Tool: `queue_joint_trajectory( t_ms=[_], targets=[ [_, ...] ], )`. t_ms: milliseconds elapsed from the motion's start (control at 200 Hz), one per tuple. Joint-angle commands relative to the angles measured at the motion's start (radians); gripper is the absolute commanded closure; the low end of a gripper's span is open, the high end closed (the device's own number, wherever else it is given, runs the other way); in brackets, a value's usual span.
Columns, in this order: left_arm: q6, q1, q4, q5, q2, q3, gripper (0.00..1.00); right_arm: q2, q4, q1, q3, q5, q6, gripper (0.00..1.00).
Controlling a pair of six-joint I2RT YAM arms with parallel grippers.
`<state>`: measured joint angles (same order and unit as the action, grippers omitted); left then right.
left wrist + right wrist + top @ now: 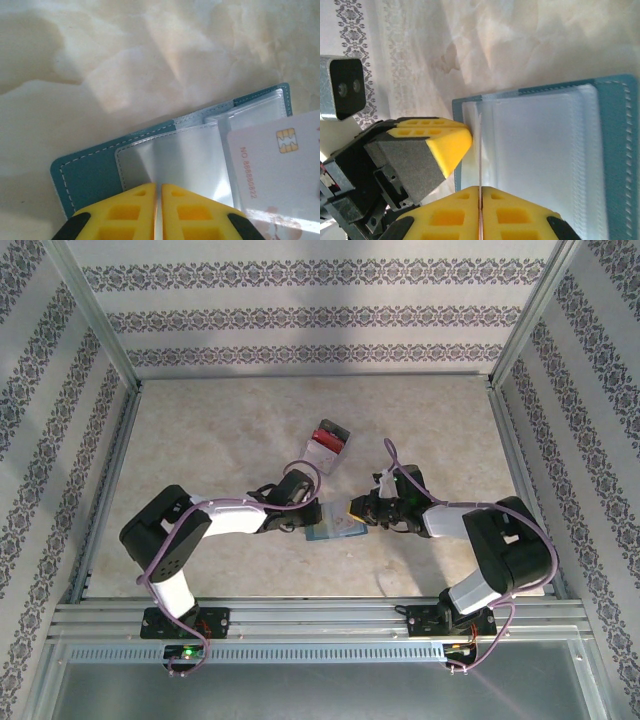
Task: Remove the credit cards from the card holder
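The teal card holder (330, 531) lies open on the table between the two arms, its clear sleeves (185, 160) facing up. My left gripper (159, 186) is shut on the near edge of a clear sleeve, at the holder's left side (308, 520). My right gripper (481, 189) is shut on a white credit card (275, 175) with a gold chip and red numbers. In the right wrist view this card (481, 150) shows edge-on over the holder (620, 150), partly out of a sleeve. The left gripper's yellow fingers (445, 142) sit at the holder's edge.
A clear plastic box (328, 440) with red and dark contents lies on the table behind the holder. Patterned walls with metal posts enclose the table on three sides. The metal rail (320, 620) carrying the arm bases runs along the near edge.
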<state>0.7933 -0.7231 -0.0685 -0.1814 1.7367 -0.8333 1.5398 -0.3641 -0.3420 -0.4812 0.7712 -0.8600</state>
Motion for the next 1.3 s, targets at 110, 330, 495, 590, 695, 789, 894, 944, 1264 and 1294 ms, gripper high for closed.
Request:
queue_joint_trajectory(
  t_ms=[110,330,495,590,695,789,894,944,1264,1294],
  targets=[
    [-0.051,0.025,0.105,0.052,-0.046,0.0,0.8,-0.057,0.1,0.008,-0.018,-0.03,0.062,0.9],
    [-0.071,0.028,0.127,0.059,-0.07,-0.01,0.69,-0.1,0.166,0.009,-0.042,-0.041,0.09,0.91],
    [-0.081,0.028,0.15,0.076,-0.111,-0.019,0.63,-0.122,0.207,0.008,-0.059,-0.046,0.113,0.91],
    [-0.096,0.03,0.177,0.102,-0.146,-0.023,0.59,-0.136,0.223,0.008,-0.065,-0.051,0.122,0.91],
    [-0.123,0.038,0.218,0.145,-0.18,-0.025,0.53,-0.147,0.233,0.006,-0.072,-0.056,0.132,0.92],
    [-0.142,0.052,0.254,0.182,-0.209,-0.017,0.39,-0.151,0.252,0.006,-0.086,-0.056,0.144,0.92],
    [-0.155,0.068,0.283,0.215,-0.247,-0.005,0.17,-0.156,0.284,0.002,-0.109,-0.058,0.165,0.92],
    [-0.16,0.074,0.294,0.226,-0.265,0.001,0.05,-0.158,0.305,0.002,-0.125,-0.062,0.179,0.92],
    [-0.16,0.115,0.312,0.295,-0.384,0.062,0.01,-0.134,0.44,-0.005,-0.262,-0.07,0.278,0.92],
    [-0.157,0.12,0.314,0.299,-0.39,0.068,0.01,-0.126,0.457,-0.005,-0.282,-0.072,0.292,0.92]
  ],
)
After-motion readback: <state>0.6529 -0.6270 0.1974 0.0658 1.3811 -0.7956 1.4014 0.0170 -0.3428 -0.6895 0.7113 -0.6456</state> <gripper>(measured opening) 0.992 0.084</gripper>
